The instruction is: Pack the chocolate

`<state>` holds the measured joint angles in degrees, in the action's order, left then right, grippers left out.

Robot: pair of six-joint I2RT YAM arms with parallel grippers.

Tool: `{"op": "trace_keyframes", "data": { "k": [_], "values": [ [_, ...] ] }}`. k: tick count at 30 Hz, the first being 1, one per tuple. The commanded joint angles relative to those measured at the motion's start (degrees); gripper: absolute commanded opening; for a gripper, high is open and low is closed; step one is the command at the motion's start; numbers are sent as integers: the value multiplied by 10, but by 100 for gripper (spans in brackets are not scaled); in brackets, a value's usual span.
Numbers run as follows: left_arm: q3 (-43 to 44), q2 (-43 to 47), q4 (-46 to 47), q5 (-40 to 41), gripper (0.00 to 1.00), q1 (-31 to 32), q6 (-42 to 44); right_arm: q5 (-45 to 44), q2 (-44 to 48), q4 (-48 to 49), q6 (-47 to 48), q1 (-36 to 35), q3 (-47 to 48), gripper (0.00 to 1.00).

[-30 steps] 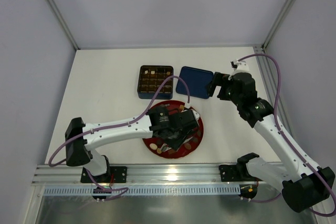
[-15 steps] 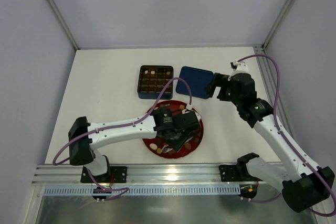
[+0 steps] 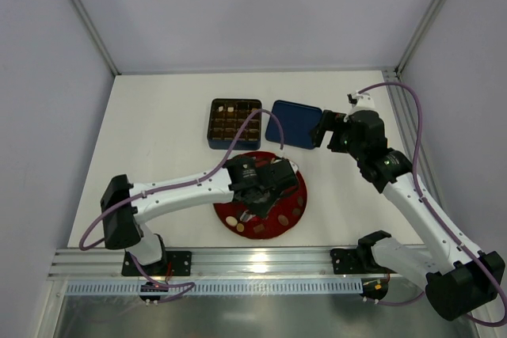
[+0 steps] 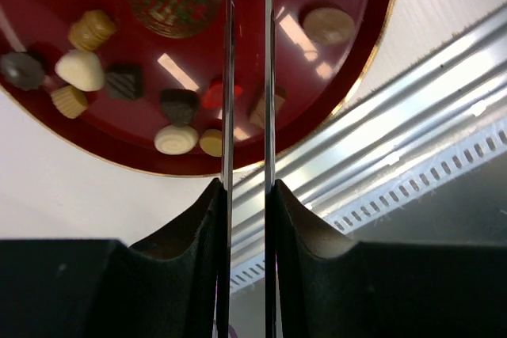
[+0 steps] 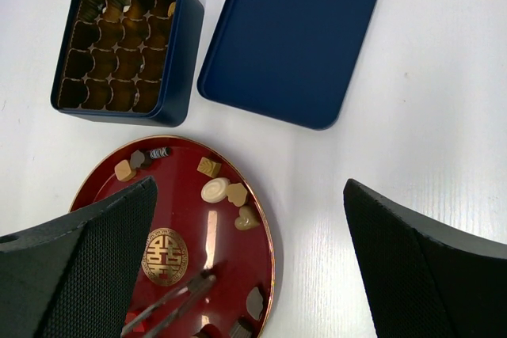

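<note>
1. Since a second ago, the left gripper has drawn back toward the middle of the red plate, uncovering more of the plate's right side.
2. Its thin blades hang over the plate with only a narrow slit between them. Whether they pinch anything cannot be told.
3. On the white table, the dark blue box sits open just beyond the plate, most of its grid cells empty.
4. The chocolate lies scattered over the plate in dark, tan and cream pieces.
5. The blue lid lies flat beside the box, on its right.
6. The right gripper hovers near the lid's right edge, its jaws spread wide and holding nothing.
</note>
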<state>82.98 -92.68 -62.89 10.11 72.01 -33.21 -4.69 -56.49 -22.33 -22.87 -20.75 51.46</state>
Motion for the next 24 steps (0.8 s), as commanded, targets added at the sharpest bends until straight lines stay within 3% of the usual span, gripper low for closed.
{"op": "trace_keyframes", "data": {
  "k": [1,16,24],
  "values": [
    [24,46,-3,25,23,-44,26,9,2,25,-5,3,9,100],
    [133,16,43,20,22,-304,112,24,-23,35,-2,4,22,100],
    [148,-31,71,18,22,-400,126,40,-37,47,-6,4,24,100]
  ]
}}
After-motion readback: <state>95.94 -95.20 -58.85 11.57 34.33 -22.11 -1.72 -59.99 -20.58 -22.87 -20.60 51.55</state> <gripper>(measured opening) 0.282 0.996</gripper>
